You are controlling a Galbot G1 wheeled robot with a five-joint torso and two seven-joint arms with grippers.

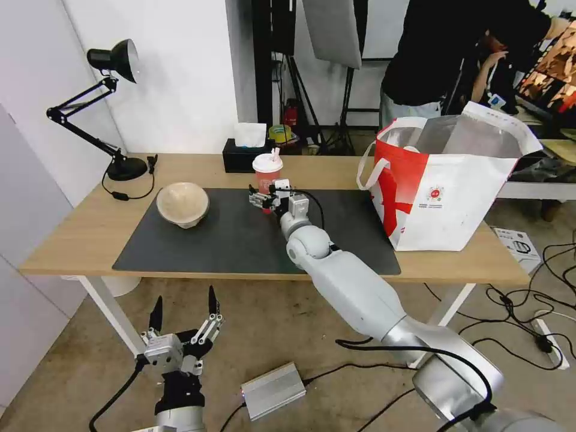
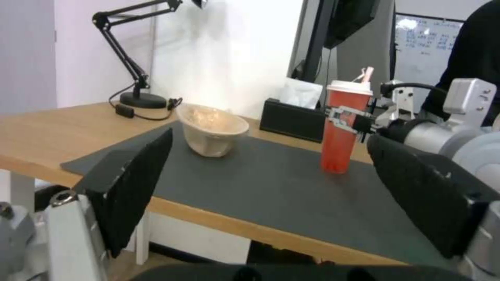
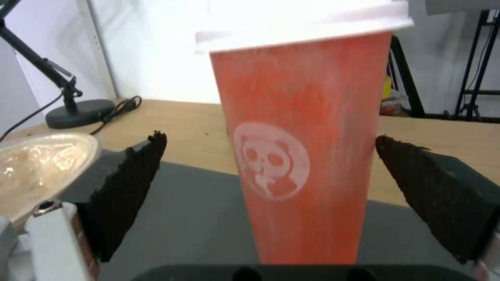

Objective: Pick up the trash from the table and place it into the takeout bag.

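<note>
Right claw wide open, red drink cup upright between its untouching fingers.

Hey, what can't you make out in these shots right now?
- Inside the takeout bag: head view, its walls hide any contents.
- Drink cup base: right wrist view, cut off by camera housing.
- Right claw contact with the cup: head view, too small.

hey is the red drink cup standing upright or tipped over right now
Upright. The red cup stands on its base on the dark mat, white lid on top; the right end effector sits open around it, its fingers clear of it.
</note>
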